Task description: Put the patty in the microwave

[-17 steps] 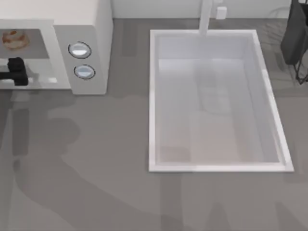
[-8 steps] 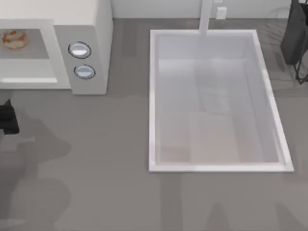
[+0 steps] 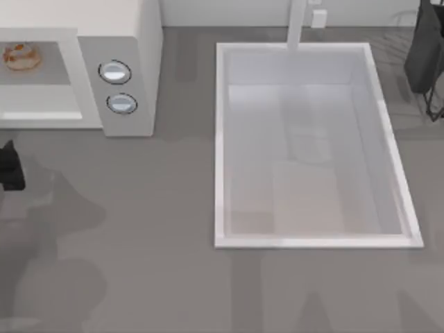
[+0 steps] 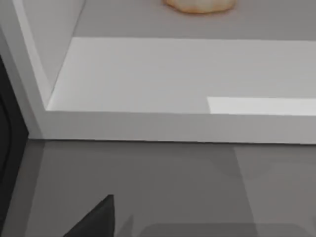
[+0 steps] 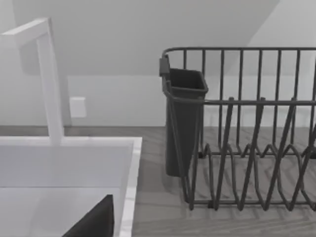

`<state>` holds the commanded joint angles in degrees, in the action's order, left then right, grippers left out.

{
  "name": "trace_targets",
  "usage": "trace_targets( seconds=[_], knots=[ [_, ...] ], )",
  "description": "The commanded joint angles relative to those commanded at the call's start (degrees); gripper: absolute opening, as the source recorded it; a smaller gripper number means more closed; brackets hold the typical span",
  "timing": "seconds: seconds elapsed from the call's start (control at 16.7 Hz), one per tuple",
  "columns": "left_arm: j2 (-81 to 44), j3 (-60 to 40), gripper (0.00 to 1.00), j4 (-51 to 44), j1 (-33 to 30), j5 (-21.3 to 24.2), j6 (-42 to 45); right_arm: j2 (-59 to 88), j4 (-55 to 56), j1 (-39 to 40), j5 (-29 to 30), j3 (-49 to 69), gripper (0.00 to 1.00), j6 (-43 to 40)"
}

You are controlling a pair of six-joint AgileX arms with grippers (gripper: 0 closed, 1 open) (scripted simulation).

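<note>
The patty (image 3: 21, 55), a small round flattish piece, pale cream with orange-brown spots, lies flat on the grey floor of the microwave (image 3: 132, 41) cavity at the upper left of the top view. The microwave is a white box, open-fronted, with two round silver-blue knobs.

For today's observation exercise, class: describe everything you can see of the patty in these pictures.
The patty is a small, round, flattish piece of food, pale cream-tan with orange-brown spots on top. It lies flat on the grey floor inside the microwave, toward the back of the open cavity at the top view's left. Nothing else touches it. The left wrist view catches its near edge beyond the white sill. The left gripper is out on the table in front of the microwave, apart from the patty.
</note>
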<state>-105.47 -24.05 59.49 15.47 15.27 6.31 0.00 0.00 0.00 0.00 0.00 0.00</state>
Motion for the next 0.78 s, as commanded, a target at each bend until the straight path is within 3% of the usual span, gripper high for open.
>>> trace_targets(
  seconds=[0.54, 0.78],
  knots=[
    [20.34, -6.28, 1.00, -28.10, 0.01, -0.30, -0.10, 0.00, 0.00, 0.00, 0.00, 0.00, 1.00, 0.00],
    [24.50, -7.64, 1.00, -32.58, -0.02, -0.30, -0.10, 0.00, 0.00, 0.00, 0.00, 0.00, 1.00, 0.00]
  ],
)
